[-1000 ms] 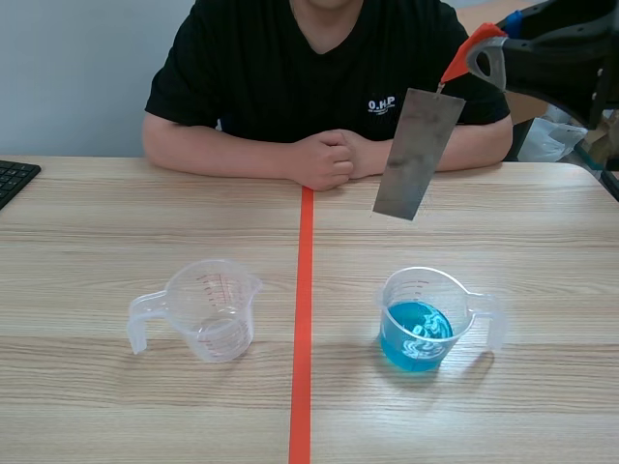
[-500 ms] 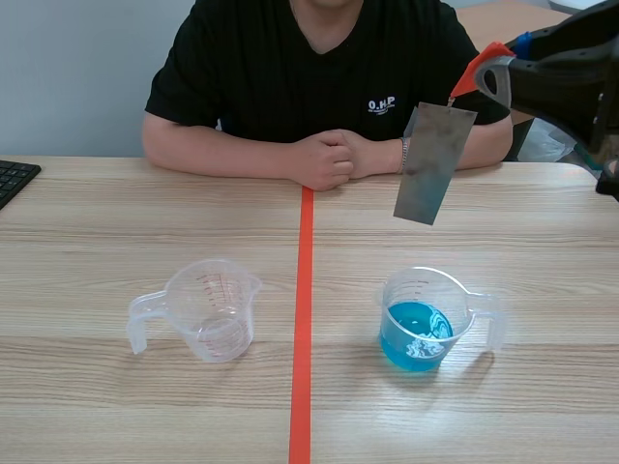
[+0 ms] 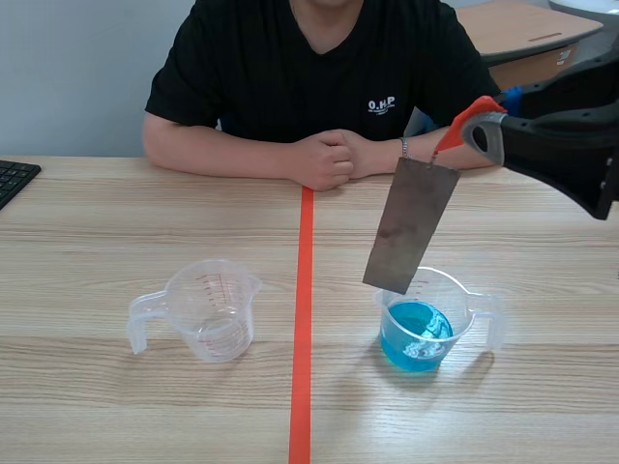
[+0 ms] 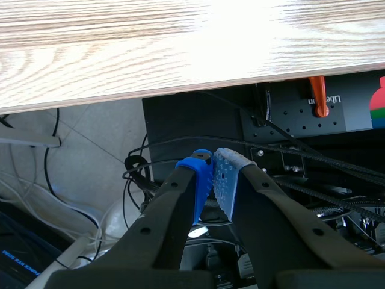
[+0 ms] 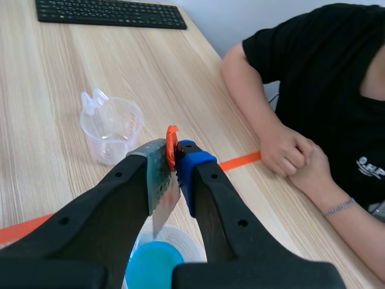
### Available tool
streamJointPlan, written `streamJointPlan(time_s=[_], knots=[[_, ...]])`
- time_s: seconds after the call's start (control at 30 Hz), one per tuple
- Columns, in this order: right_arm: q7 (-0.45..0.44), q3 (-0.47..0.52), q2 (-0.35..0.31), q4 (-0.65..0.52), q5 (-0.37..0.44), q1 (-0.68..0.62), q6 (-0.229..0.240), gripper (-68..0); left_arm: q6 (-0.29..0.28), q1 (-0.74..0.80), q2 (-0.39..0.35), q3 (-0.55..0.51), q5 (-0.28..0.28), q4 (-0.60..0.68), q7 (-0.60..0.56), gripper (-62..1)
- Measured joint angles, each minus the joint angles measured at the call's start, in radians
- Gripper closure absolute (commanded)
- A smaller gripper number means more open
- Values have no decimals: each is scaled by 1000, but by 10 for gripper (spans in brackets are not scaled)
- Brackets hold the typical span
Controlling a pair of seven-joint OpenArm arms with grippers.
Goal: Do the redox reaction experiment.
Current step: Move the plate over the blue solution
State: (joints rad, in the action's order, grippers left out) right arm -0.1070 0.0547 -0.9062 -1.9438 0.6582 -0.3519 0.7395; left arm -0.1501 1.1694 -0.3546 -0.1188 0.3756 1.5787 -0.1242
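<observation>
One metal strip (image 3: 408, 227), hanging tilted from orange clip (image 3: 462, 124) clamped in right gripper (image 5: 174, 158), lower end over left rim of cup (image 3: 466, 307) of blue liquid (image 3: 416, 336); probably needs lowering. Left gripper (image 4: 212, 174) pressed together, empty, off table's near edge.

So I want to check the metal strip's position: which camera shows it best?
The scene view: the whole metal strip hangs tilted from the right gripper, its lower end near the blue-liquid cup. The right wrist view shows only part, between its fingers; the left wrist view shows none.
</observation>
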Motion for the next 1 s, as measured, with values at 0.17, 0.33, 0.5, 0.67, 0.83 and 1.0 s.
streamJointPlan(time_s=[0.17,0.33,0.5,0.67,0.83,1.0], knots=[[-15,90,0,-37,0,-98,0,-15,0,0,0,0,0,0,0,-46],[-29,171,0,-38,0,-165,0,-15,0,0,0,0,0,0,0,-46],[-38,182,0,-38,-16,-198,0,-15,0,0,0,0,0,0,0,-46],[-45,212,0,-38,-16,-229,0,-15,0,0,0,0,0,0,0,-46],[-45,216,0,-38,-47,-228,0,-15,0,0,0,0,0,0,0,-46],[-46,216,0,-38,-57,-228,0,-15,0,0,0,0,0,0,0,-46]])
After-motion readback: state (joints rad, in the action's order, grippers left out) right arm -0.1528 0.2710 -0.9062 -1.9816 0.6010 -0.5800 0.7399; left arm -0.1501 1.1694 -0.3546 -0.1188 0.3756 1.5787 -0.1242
